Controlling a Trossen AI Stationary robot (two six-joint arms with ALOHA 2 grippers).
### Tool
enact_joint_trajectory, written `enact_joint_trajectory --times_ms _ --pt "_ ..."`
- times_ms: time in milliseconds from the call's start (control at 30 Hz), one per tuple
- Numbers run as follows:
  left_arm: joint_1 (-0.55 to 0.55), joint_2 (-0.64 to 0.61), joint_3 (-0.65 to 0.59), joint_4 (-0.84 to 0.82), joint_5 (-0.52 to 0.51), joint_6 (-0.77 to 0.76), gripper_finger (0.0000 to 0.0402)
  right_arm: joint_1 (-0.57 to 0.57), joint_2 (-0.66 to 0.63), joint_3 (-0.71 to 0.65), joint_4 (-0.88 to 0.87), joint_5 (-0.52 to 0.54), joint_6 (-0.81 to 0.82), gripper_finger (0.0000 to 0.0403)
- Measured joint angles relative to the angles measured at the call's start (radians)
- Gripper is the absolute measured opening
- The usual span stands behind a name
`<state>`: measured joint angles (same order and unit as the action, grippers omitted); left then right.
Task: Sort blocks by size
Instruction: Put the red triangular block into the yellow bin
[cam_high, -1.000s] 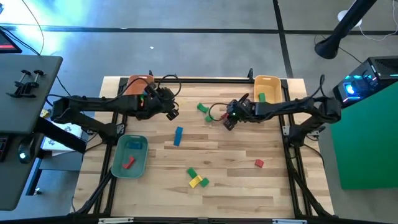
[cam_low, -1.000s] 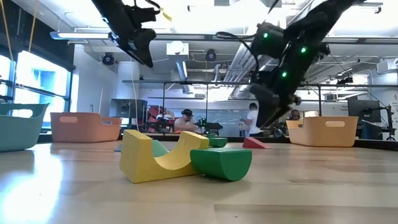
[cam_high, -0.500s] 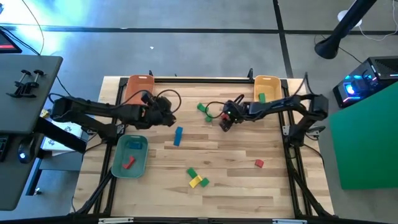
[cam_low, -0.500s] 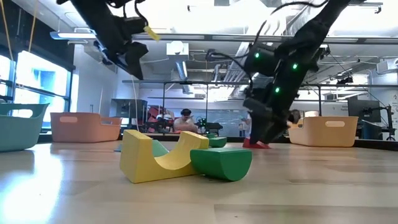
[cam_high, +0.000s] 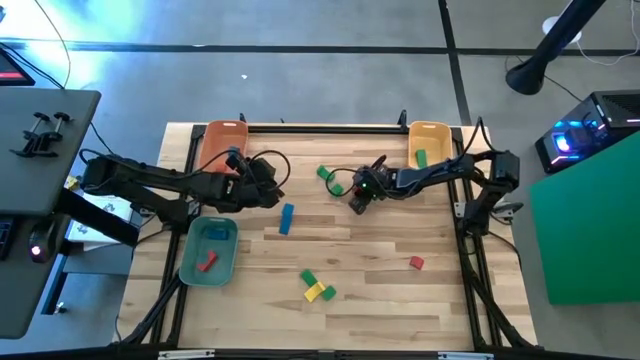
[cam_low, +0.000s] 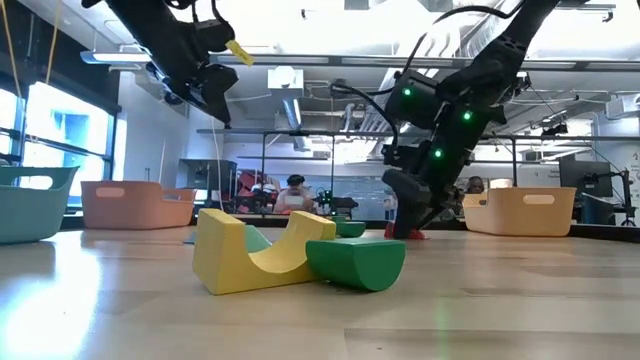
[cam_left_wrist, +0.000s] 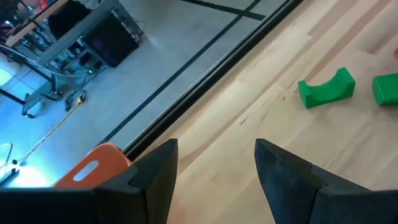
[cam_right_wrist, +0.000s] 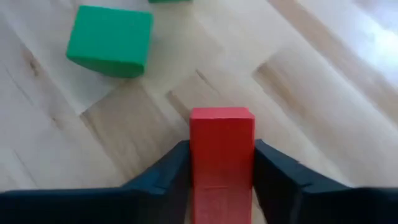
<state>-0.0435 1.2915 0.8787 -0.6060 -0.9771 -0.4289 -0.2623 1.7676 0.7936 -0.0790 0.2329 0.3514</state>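
Right gripper (cam_right_wrist: 222, 180) angled down at table, fingers clamping red block (cam_right_wrist: 222, 140); left gripper (cam_left_wrist: 214, 174) raised, open, empty

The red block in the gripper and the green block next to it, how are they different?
The red block is long and narrow; the green block is squat and squarish. The red block sits between the right gripper fingers; the green block lies free on the table. Both are plain, solid-coloured blocks.

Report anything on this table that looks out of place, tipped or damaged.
Nothing looks damaged or spilled. Loose blocks lie scattered on the wood, which fits an unfinished sort. The yellow arch block lies upside down with a green block against it. The right end effector is closed on a red block.
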Motion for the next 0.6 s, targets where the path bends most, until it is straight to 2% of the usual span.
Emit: enact_joint_trajectory --times_ms 100,200,333,433,600 --pt "-0.01 0.0 0.0 -0.001 -0.001 -0.016 0.0201 -0.018 -0.031 0.043 -0.012 -0.002 -0.07 0.0126" --pt "-0.025 0.0 0.0 -0.001 -0.001 -0.023 0.0201 -0.037 -0.134 0.123 -0.123 0.061 -0.128 0.0126" --pt "-0.037 0.0 0.0 -0.001 -0.003 -0.021 0.0201 -0.084 -0.266 0.216 -0.459 0.16 -0.131 0.0126" --pt "-0.037 0.0 0.0 0.0 -0.014 -0.003 0.0201 -0.169 -0.364 0.242 -0.595 0.161 -0.117 0.0126" --pt "-0.028 0.0 0.0 0.002 -0.018 0.023 0.0201 -0.399 -0.453 0.146 -0.658 0.097 -0.03 0.0126"
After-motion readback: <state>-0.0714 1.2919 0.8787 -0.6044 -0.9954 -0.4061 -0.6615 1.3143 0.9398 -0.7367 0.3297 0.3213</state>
